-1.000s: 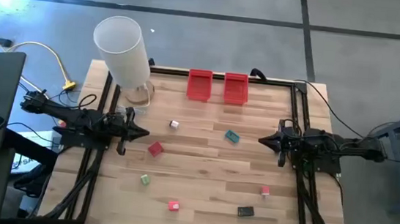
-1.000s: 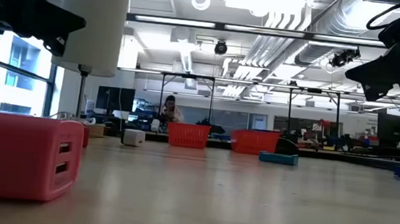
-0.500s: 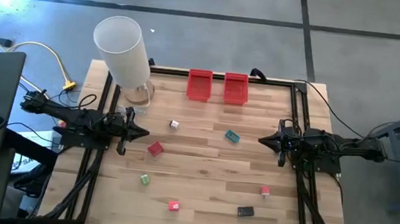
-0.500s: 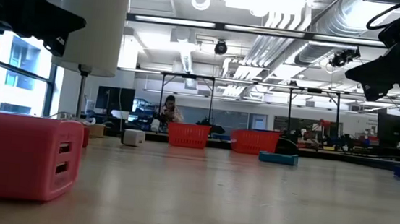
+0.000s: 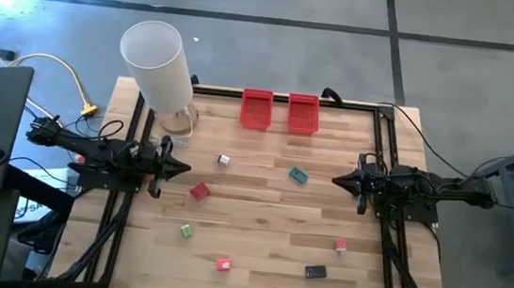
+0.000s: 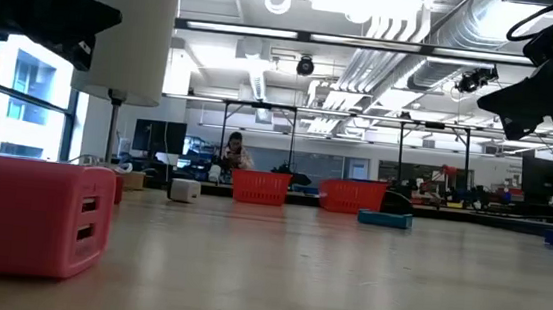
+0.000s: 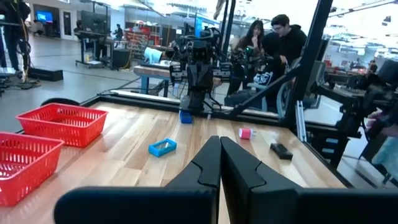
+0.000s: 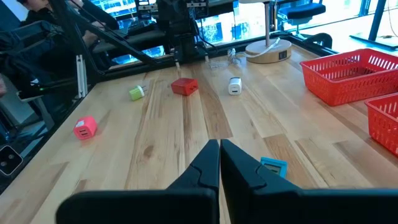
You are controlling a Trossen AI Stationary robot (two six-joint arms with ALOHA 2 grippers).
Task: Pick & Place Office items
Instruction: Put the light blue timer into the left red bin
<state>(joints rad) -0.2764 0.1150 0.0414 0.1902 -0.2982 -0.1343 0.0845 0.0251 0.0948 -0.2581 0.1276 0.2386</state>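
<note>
Table (image 5: 269, 211) centre open; office items (image 5: 198, 191) scattered, bins (image 5: 257, 109) at far edge.

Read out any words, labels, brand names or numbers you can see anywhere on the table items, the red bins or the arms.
None can be read.
Red bins: no lettering visible.
Small office items, such as the teal piece and the black piece: too small to show any print.
White cylinder: plain surface.
Screens in the room behind, in the left wrist view: glowing, too blurred to read.
</note>
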